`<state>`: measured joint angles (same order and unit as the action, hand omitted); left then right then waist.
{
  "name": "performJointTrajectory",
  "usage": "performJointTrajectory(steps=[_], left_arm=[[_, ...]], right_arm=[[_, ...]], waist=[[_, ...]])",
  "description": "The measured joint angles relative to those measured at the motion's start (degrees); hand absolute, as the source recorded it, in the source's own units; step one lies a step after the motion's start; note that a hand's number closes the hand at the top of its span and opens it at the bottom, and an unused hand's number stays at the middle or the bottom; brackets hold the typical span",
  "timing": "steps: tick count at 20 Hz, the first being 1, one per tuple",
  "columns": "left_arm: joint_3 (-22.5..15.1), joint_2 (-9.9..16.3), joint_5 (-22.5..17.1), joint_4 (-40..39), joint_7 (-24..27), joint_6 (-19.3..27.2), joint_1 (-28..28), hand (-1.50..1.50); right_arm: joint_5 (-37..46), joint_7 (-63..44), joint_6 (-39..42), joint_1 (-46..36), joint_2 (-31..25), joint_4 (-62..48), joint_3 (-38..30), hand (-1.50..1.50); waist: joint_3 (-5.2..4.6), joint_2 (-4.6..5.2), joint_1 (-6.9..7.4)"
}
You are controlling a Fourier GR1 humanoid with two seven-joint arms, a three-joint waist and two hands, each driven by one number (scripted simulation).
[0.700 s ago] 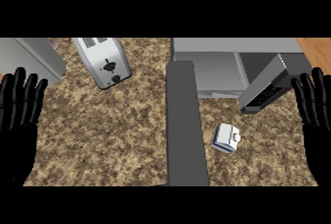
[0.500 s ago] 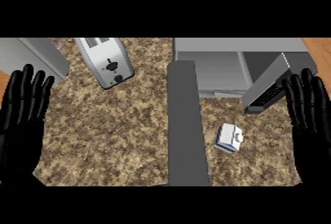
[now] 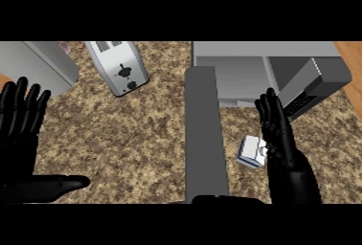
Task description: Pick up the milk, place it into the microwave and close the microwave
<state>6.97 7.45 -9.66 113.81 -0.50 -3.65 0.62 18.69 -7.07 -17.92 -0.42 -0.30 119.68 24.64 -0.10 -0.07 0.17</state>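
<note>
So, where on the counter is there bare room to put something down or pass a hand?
The widest bare patch of counter lies between the toaster, the open microwave door and the left hand. Right of the door it is crowded: the milk lies there, with the right hand beside it, below the microwave.

The desk [image 3: 134, 139] is seen as speckled brown stone, granite-like, matt. The toaster [image 3: 118, 67] is finished in brushed silver metal w/ a slight sheen. The microwave [image 3: 240, 72] is shown in smooth grey, matt; its open door [image 3: 206, 134] the same. The milk [image 3: 251, 151] looks like white-blue carton, smooth. Both hands, left [image 3: 21, 129] & right [image 3: 283, 143], are rendered in glossy black plastic. Wood is visible at far right [image 3: 351, 67].
</note>
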Motion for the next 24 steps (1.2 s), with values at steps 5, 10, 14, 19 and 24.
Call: performJointTrajectory(steps=[5, 10, 14, 19, 24], left_arm=[[2.29, 0.54, -3.34, 2.73, 0.33, -2.80, 4.69, -1.50], [4.99, 1.16, -6.62, 6.80, -0.09, -5.82, 9.68, -1.50], [7.21, 1.36, -8.95, 8.79, -0.70, -7.78, 11.87, -1.50], [9.10, 0.65, -11.10, 11.18, -0.64, -10.56, 15.57, -1.50], [12.07, 0.97, -12.88, 10.17, 0.32, -13.35, 16.58, -1.50]], right_arm=[[6.10, -4.74, -5.15, 1.14, 0.20, 1.91, 4.53, -1.50], [8.63, -5.57, -6.63, 3.67, 0.16, 1.32, 4.88, -1.50], [8.25, -5.17, -7.83, 5.21, 0.00, 0.06, 4.29, -1.50], [3.49, 1.16, -8.17, 8.74, -1.23, -3.23, 2.64, -1.50], [-1.82, 5.62, -7.83, 7.65, -1.13, -8.56, -2.17, -1.50]], waist=[[0.05, -0.04, 0.02], [0.07, -0.03, 0.06], [0.09, -0.02, 0.04], [0.08, -0.08, 0.07], [0.05, -0.15, 0.08]])
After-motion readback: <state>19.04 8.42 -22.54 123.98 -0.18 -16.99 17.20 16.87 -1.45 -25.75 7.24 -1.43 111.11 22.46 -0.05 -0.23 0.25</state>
